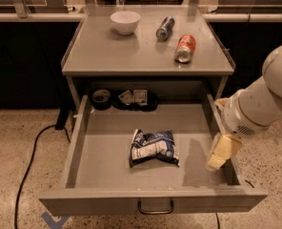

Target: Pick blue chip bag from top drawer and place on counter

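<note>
The blue chip bag (153, 148) lies flat in the middle of the open top drawer (107, 142), wrinkled, with white label patches. The drawer is pulled fully out, its dark loop handle (155, 207) at the front. The counter (131, 51) is the grey cabinet top above it. My gripper (219, 157), with pale yellow fingers, hangs from the white arm (260, 104) at the drawer's right wall. It points down into the drawer, to the right of the bag and apart from it.
On the counter are a white bowl (125, 22), a blue-silver can (165, 27) and a red can (185, 48), both on their sides. A dark tape roll (101, 98) and small packets (134, 97) sit at the drawer's back. A black cable (31, 151) crosses the floor at left.
</note>
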